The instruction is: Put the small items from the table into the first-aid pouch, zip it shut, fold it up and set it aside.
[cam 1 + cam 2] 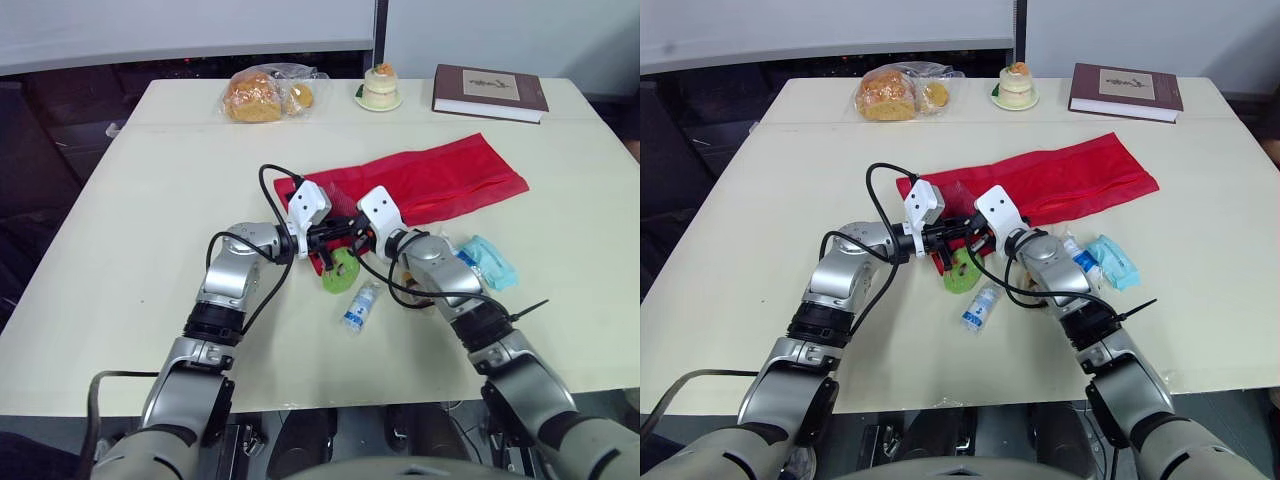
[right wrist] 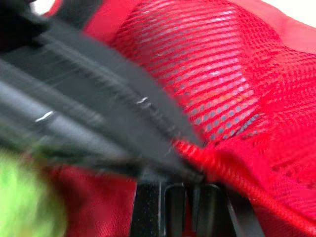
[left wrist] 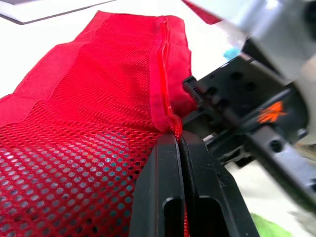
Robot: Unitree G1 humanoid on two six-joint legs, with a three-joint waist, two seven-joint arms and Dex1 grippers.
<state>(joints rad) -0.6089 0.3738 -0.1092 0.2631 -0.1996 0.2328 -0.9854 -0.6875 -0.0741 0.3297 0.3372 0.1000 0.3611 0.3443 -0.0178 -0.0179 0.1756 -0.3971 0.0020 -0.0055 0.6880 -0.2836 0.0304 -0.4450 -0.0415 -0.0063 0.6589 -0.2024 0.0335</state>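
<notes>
The red mesh first-aid pouch (image 1: 440,180) lies unfolded across the middle of the table. My left gripper (image 1: 333,233) is shut on the pouch's near-left zipper edge (image 3: 174,129). My right gripper (image 1: 352,236) meets it fingertip to fingertip at the same corner and is shut on the red edge (image 2: 217,170). Just in front of the grippers lies a green roll (image 1: 342,270), and nearer me a small clear bottle (image 1: 360,305). A light-blue packet (image 1: 490,262) and a small white tube (image 1: 1083,260) lie right of my right arm.
Along the far edge of the table (image 1: 120,250) are a bag of bread (image 1: 265,95), a small cake on a plate (image 1: 380,87) and a brown book (image 1: 490,92). A black cable tie (image 1: 527,310) sticks out by my right forearm.
</notes>
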